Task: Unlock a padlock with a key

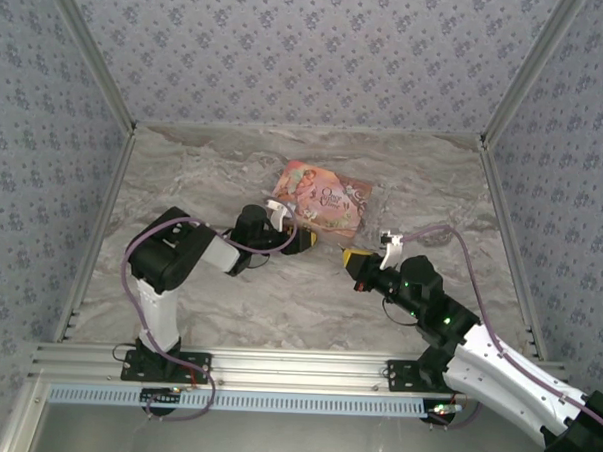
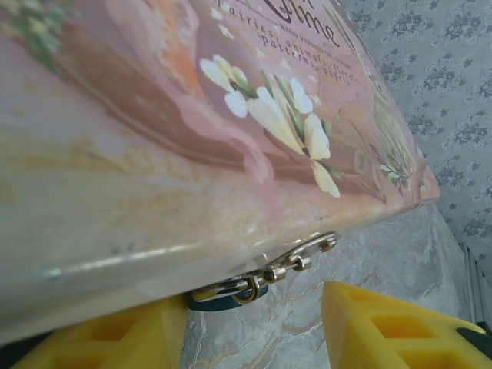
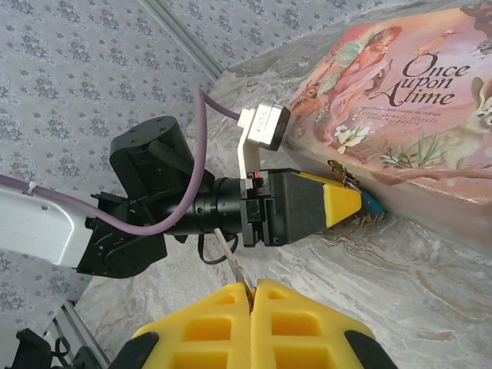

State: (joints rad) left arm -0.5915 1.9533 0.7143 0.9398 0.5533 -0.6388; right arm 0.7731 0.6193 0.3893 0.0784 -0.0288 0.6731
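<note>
L fingers (image 1: 304,242) at near edge of pink box (image 1: 323,192), R fingers (image 1: 355,256) near, top view. L wrist: fingers (image 2: 384,323) spread either side of blue padlock (image 2: 219,302) hanging at box clasp (image 2: 296,257). R wrist: fingers (image 3: 223,327) pressed together, pinching thin key (image 3: 231,260)

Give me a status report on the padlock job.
Left end effector open, straddling padlock at clasp of pink box. Right end effector shut on key, apart from padlock. Box tight against padlock.

Diffuse, bright lighting; soft shadow lay under the pink box (image 2: 192,115), whose near surface was blurred and glare-streaked.
</note>
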